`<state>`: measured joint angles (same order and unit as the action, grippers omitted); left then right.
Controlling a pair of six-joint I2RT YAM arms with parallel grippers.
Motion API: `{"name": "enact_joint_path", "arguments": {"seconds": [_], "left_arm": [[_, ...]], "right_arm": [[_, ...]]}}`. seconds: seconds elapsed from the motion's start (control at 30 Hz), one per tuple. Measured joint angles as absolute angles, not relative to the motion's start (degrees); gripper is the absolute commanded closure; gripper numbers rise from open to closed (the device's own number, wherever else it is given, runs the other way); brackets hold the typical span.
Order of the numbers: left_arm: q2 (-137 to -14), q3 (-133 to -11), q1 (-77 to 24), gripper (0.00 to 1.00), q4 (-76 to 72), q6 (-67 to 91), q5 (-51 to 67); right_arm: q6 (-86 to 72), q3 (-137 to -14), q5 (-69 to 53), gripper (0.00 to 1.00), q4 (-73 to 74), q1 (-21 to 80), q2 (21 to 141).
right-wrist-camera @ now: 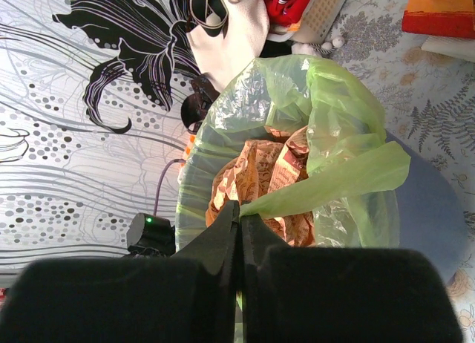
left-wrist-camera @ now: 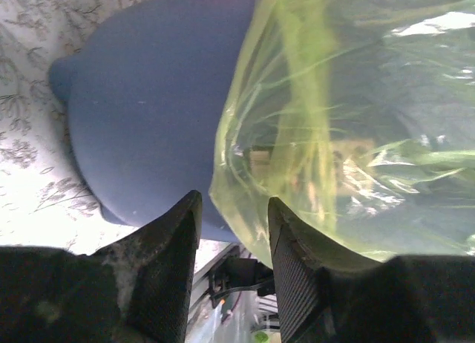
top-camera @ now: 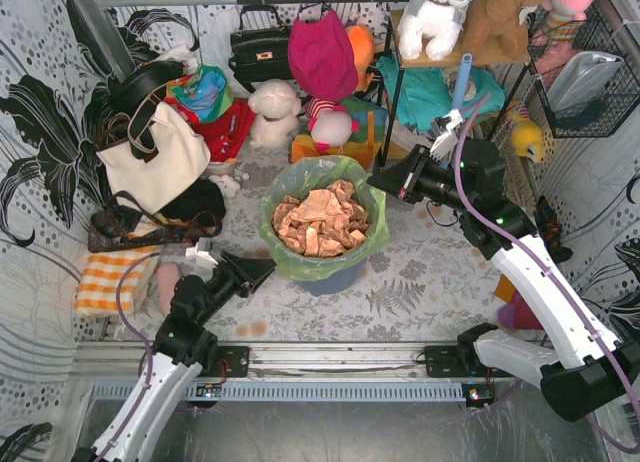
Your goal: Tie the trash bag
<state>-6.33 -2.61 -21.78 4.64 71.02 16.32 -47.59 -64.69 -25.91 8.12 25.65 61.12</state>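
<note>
Mid-desk: you have the thin translucent light-green plastic trash bag (top-camera: 372, 232) seated in the round blue plastic bin (top-camera: 338, 282), mouth open, rim folded down over the bin's outside. Crumpled tan paper (top-camera: 320, 222) fills the bag to near the top.

Right arm (top-camera: 530, 262): reaches in from the right, its jaws at the bag's far-right rim. In the right wrist view those jaws are closed tight on a tongue of the bag's plastic (right-wrist-camera: 334, 113), which runs taut from the rim straight to the tips. Tan paper (right-wrist-camera: 252, 172) shows beyond the pinch, and the bin's blue wall (right-wrist-camera: 427, 209) sits to the right.

Left arm (top-camera: 190, 312): low on the near-left side, its jaws pointing at the bin's lower left. In the left wrist view its two black fingers (left-wrist-camera: 174, 261) stand apart with a moderate gap and the edge of the bag's green plastic between them. The rest of the bag's hanging overlap (left-wrist-camera: 356, 135) is just past the tips, against the bin wall (left-wrist-camera: 148, 105). From that view you cannot tell whether the right-hand finger touches the plastic.

The desk (top-camera: 420, 282) carries a grey leaf-print cover. A cream tote handbag with dark straps (top-camera: 155, 157) leans at far left, and an orange-and-white checked cloth (top-camera: 105, 282) lies near the left arm, both apart from the bin.
</note>
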Motion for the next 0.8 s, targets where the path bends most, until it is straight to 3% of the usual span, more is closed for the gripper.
{"name": "enact_joint_path", "arguments": {"seconds": [0.27, 0.5, 0.8], "left_arm": [[-4.12, -1.43, -21.78, 0.63, -0.99, 74.43, 16.12], [-5.67, -0.75, -21.78, 1.00, -2.83, 75.00, 16.47], [-5.10, -8.95, -21.78, 1.00, 8.01, 70.72, 13.82]], "right_arm": [[-47.59, -64.69, -25.91, 1.00, 8.14, 25.63, 61.12], [-47.59, -64.71, -25.26, 1.00, 8.21, 25.65, 61.12], [-47.59, -64.71, -23.97, 1.00, 9.15, 25.65, 60.66]]}}
